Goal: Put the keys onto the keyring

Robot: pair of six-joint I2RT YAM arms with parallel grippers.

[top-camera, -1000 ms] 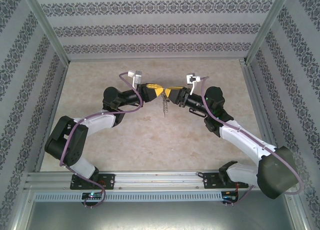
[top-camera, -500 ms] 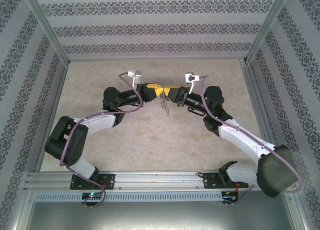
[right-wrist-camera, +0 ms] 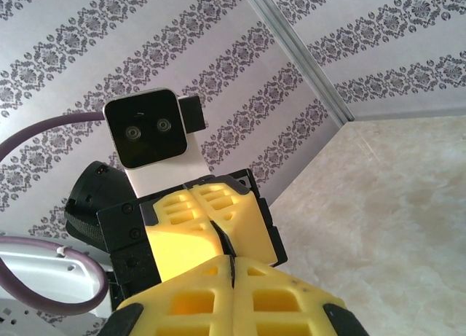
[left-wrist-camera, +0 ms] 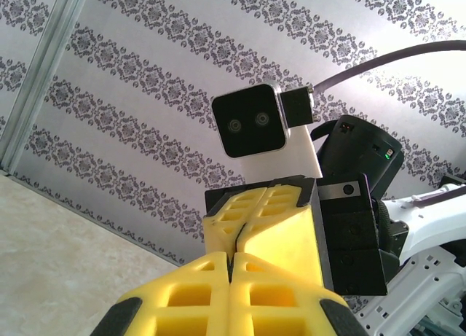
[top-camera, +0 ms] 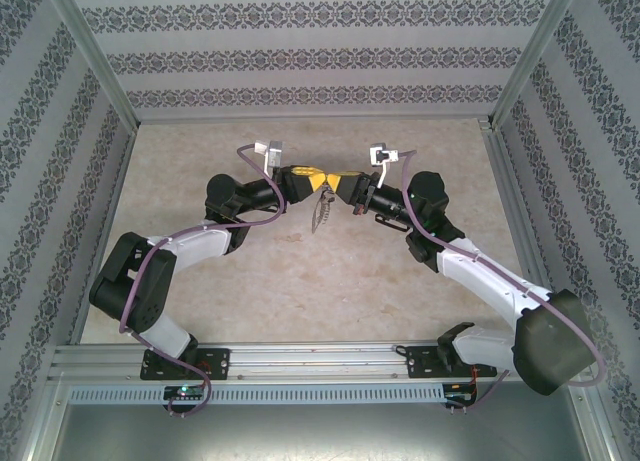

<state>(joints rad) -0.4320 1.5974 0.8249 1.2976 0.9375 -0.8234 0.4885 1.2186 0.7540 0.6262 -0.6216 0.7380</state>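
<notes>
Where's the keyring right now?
In the top view, the keyring dangles over mid-table, right where the left end effector and right end effector meet tip to tip.

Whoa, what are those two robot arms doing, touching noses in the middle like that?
The two arms meet tip to tip above the middle of the beige stone-patterned table. The yellow-fingered left gripper and the yellow-fingered right gripper are both shut. A thin silvery metal strand dangles just under where they meet, probably the keyring with its chain. It is too small to tell which gripper is pinching it.
</notes>
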